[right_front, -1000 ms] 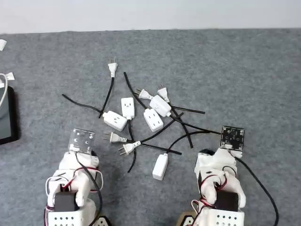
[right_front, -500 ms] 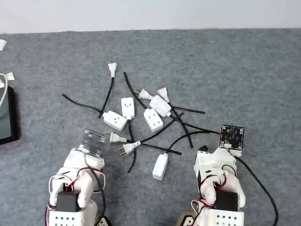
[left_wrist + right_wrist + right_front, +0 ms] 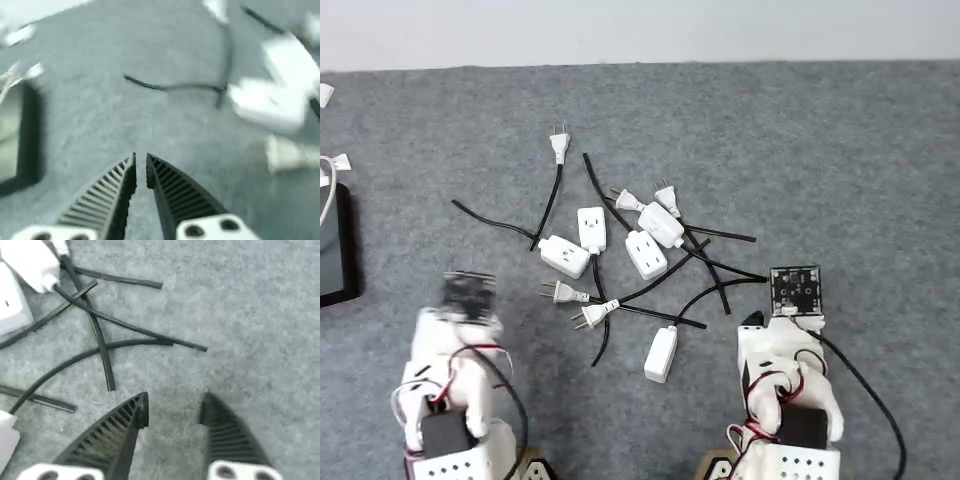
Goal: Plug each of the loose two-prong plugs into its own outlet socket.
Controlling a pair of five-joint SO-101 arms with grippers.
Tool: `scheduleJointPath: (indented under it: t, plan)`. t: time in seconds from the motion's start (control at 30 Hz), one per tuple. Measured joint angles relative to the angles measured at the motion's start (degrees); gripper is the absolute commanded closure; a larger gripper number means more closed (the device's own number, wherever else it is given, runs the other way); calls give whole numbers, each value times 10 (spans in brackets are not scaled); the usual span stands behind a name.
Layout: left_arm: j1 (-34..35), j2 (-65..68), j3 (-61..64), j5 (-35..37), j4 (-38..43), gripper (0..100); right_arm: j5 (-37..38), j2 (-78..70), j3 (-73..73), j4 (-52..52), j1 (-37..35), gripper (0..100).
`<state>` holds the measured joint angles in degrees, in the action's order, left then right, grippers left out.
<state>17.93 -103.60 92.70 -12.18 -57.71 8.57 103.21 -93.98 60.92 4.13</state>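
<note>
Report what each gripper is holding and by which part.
Nothing is held. The left gripper is closed with nothing between its fingers, above the carpet. The right gripper is open and empty, beside the black cords.

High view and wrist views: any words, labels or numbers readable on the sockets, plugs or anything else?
None readable.
The outlet sockets and two-prong plugs show no legible print.
A small dark mark on one socket in the right wrist view is too small to read.
The dark device at the table edge shows no text.
</note>
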Motion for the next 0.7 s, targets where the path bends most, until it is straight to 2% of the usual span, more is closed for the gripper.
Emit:
scheduleJointPath:
  t: [0.1,0.27,0.37,0.57,0.7]
  plan:
    - [-3,0,-42,36,-12,966,19,0,37,8,-2,954]
    - [-35,0,-114,49,-76,966,29,-2,125,61,-3,957]
    - [-40,29,-146,59,-78,966,30,-66,164,65,-1,956]
    - [-45,250,-255,84,-63,966,24,-292,259,62,-2,957]
    - [-101,438,-306,105,-62,966,-13,-471,265,-11,-26,959]
